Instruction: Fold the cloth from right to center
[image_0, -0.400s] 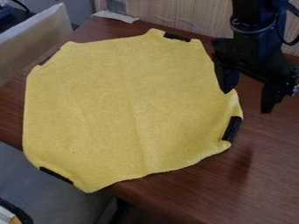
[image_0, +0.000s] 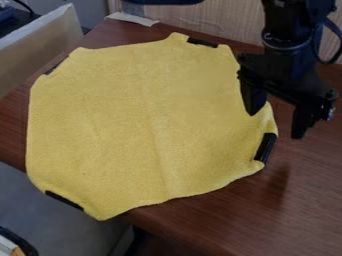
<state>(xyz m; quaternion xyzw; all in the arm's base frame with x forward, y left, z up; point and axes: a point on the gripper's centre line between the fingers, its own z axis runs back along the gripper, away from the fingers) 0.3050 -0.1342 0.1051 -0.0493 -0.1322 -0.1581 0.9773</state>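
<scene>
Down and slightly left comes the end effector (image_0: 275, 124), open and empty, by the right edge of the yellow cloth (image_0: 147, 120) laid across the tabletop (image_0: 307, 205), light, floppy stuff probably wanting 1 firm pinch there.

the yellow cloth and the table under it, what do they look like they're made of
The cloth looks like a soft woven or knitted textile with a matt finish, going by its fine surface texture and gentle creases. The table looks like dark reddish-brown wood or a wood-look laminate, faintly glossy: grain streaks run along it and it shows a dim dark reflection.
</scene>
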